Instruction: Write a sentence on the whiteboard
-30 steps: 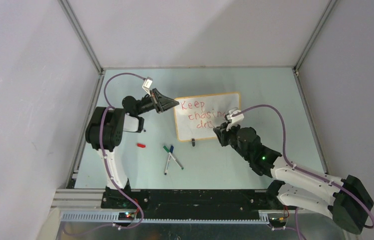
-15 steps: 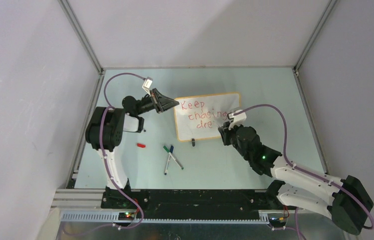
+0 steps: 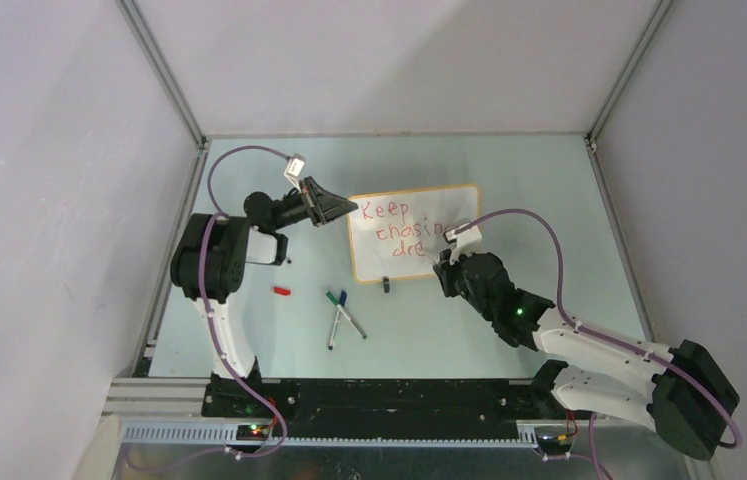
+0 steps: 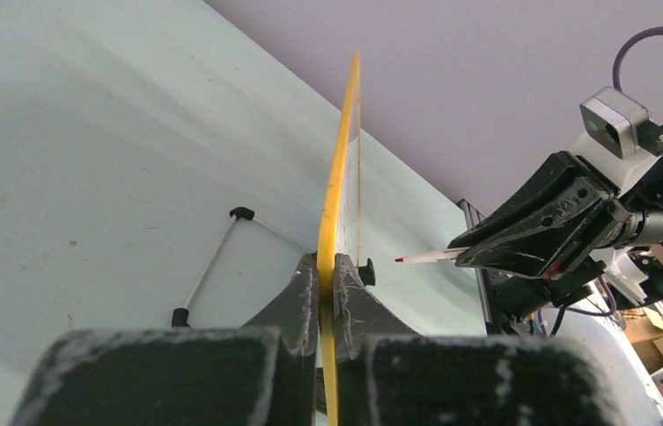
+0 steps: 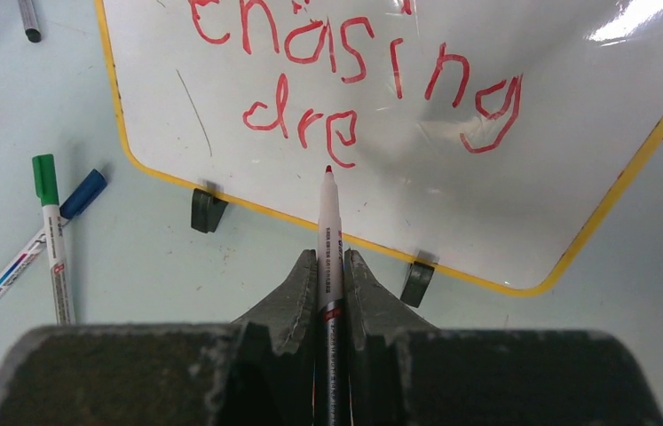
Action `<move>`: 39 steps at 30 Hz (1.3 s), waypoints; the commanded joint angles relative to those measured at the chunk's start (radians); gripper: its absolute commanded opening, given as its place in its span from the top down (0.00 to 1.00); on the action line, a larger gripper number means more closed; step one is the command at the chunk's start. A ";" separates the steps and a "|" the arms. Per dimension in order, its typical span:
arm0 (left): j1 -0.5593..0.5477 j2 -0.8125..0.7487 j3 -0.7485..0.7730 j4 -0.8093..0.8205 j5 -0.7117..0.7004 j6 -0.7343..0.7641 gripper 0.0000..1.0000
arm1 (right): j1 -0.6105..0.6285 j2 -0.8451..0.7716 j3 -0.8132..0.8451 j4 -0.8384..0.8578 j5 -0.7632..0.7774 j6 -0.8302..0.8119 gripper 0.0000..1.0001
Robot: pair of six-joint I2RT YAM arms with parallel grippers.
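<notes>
Tightly around a red marker (image 5: 327, 200), right gripper (image 5: 328, 259); tip just off whiteboard (image 5: 532, 204).

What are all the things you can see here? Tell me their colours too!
whiteboard: one, white with a yellow-orange frame, middle of the table
sentence: one, red, on the whiteboard, reads "Keep chasing dre"
clip feet: two, black, on the whiteboard's near edge
red marker: one, tip just under "dre"
green-capped marker: one, on the table left of the whiteboard
blue-capped marker: one, crossing the green-capped marker
black-ended marker: one, white barrel, on the table by the left arm
red cap: one, loose on the table
table: one, pale blue-green
left gripper: black, shut on the whiteboard's edge
right gripper: black, shut on the red marker
</notes>
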 commanded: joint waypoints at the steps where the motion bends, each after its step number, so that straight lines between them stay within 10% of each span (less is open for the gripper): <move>1: -0.010 -0.035 -0.011 0.051 0.044 0.075 1.00 | -0.009 0.003 0.049 -0.006 0.010 0.013 1.00; 39: -0.011 -0.034 -0.010 0.051 0.046 0.074 1.00 | -0.033 0.102 0.107 0.011 0.103 0.069 1.00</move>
